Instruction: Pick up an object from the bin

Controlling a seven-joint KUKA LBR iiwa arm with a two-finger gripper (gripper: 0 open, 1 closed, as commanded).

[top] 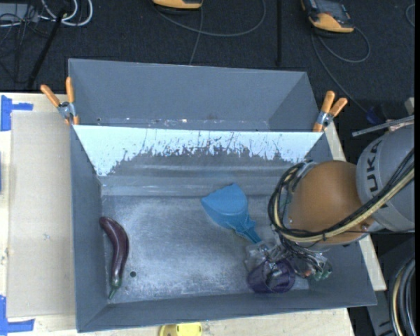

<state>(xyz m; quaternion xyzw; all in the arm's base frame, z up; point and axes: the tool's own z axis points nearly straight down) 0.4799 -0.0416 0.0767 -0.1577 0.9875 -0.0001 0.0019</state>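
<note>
My gripper (pixel 288 260) is low in the bin's front right corner, just below the arm's orange cover. Right under and in front of it lies a dark purple, rounded, crumpled-looking thing (pixel 269 279), partly hidden by the gripper. A blue plastic scoop (pixel 226 206) lies just to the upper left, with its handle pointing toward the gripper.
A dark purple toy eggplant (pixel 115 251) lies lengthwise near the bin's left wall. The bin's right wall and front wall are close to the gripper. The arm and its cables come in over the right rim.
</note>
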